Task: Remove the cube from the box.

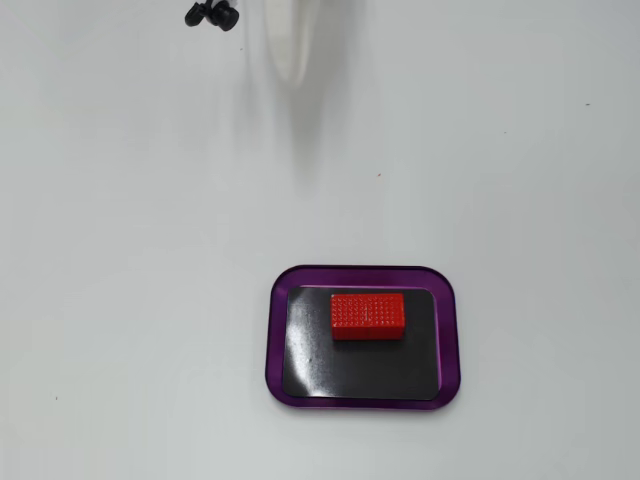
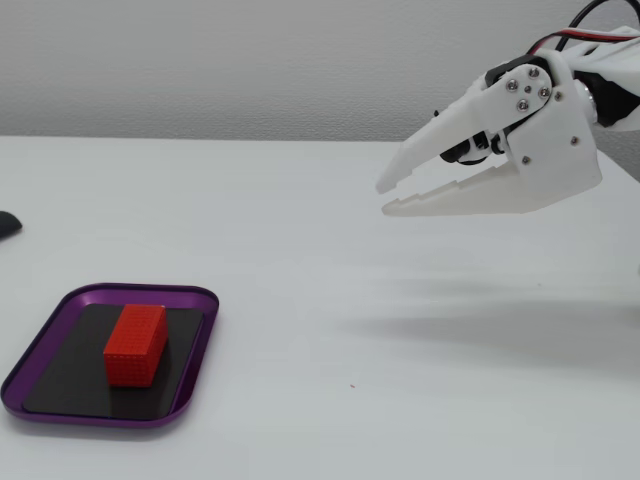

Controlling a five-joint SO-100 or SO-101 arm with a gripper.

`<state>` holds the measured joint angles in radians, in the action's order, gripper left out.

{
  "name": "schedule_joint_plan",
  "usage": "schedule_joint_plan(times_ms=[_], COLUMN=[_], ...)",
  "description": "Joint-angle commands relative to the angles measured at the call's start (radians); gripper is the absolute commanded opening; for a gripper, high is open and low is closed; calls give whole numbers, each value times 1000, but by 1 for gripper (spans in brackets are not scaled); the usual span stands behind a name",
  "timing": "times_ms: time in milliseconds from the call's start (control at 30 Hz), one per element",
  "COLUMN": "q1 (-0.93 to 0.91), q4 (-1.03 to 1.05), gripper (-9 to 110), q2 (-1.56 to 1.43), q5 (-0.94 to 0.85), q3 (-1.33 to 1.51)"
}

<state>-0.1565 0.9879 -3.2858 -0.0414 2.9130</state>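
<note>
One cube (image 2: 135,345) in box (image 2: 60,310), end effector (image 2: 385,197) well apart, raised.

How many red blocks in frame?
1. The red studded block lies inside the purple-rimmed tray, on its black bottom toward the far side in a fixed view. Nothing could hide another.

bright, even light | soft shadows on table (image 1: 120,250) | hand (image 1: 290,60) blurred overhead

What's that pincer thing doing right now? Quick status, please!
Pincer slightly open, empty, in the air, far from the tray. Red block sits inside purple tray. Nothing in the way.
</note>
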Motion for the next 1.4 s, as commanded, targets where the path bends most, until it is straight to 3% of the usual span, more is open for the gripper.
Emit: schedule_joint_plan(times_ms=[0,933,1200,1367], q1=[5,2,2,2], q4=[2,-20,-190,-192], gripper=[0,0,0,0], q2=[-31,-31,6,242], q5=[3,-8,-37,-40], q3=[6,-5,-207,-345])
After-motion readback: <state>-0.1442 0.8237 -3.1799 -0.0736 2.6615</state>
